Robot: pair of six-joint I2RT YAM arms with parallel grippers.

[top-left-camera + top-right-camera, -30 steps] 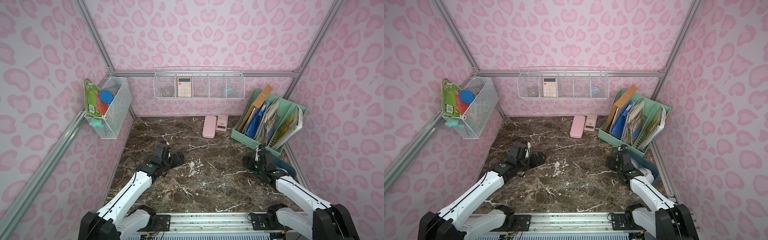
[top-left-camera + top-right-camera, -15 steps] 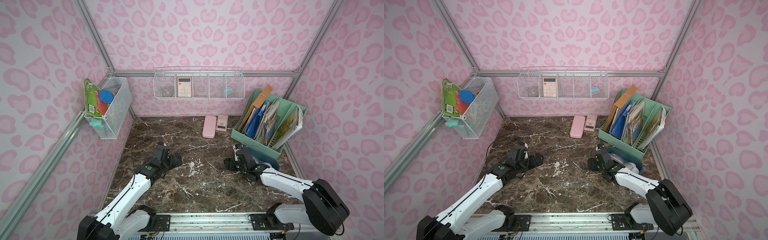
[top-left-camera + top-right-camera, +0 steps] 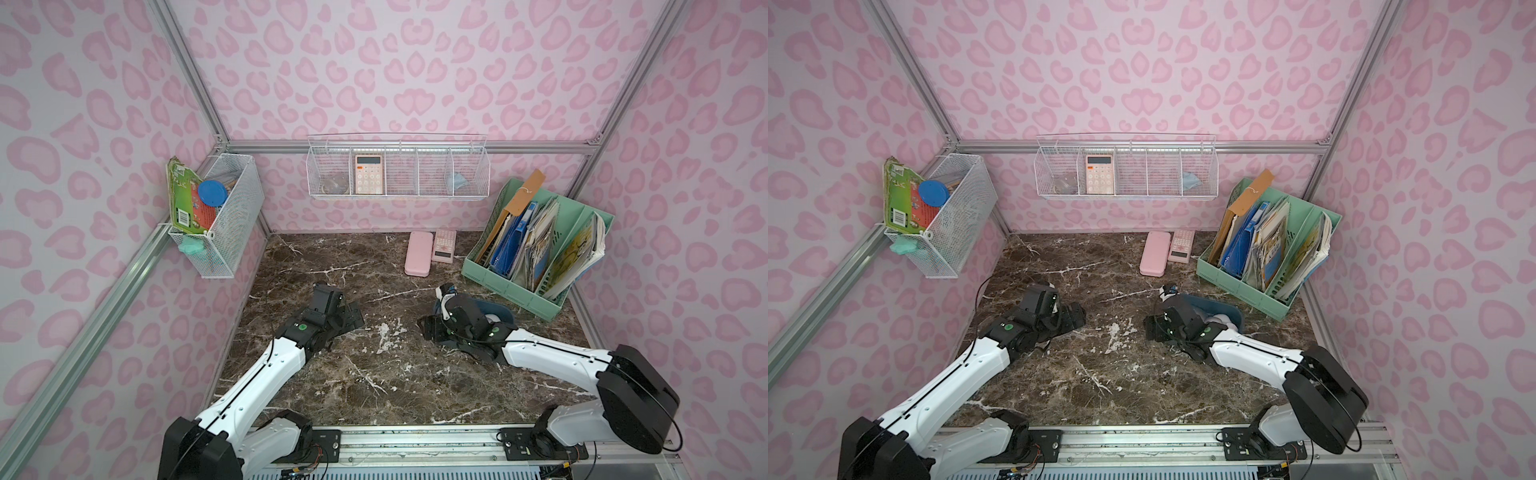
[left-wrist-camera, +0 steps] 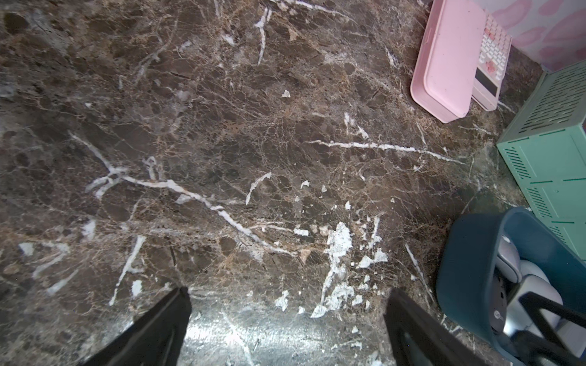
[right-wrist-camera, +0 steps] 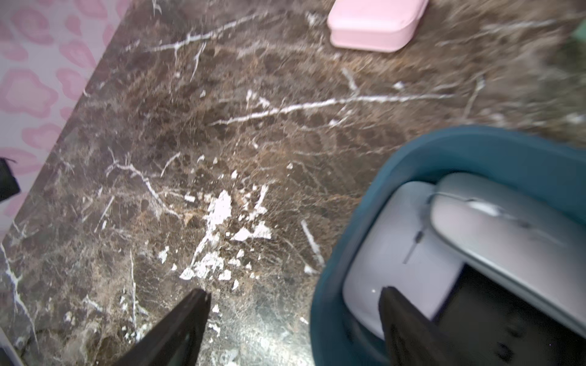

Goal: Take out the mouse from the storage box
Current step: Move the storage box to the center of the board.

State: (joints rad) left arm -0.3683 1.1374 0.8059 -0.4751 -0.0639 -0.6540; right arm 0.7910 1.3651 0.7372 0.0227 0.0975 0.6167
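Right wrist view: right fingers (image 5: 409, 332) spread, one above the box (image 5: 475, 142), one above the tabletop (image 5: 222, 142), holding nothing. White mouse (image 5: 396, 253) and grey mouse (image 5: 507, 228) sit inside. Left fingers (image 4: 155, 336) spread too.

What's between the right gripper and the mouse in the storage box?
The wall of the storage box: the open right gripper straddles it, one finger outside, one inside above the white mouse. A grey mouse partly overlaps that one.

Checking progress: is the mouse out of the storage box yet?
No, still in: two pale mice lie inside the storage box, and the open right gripper holds nothing.
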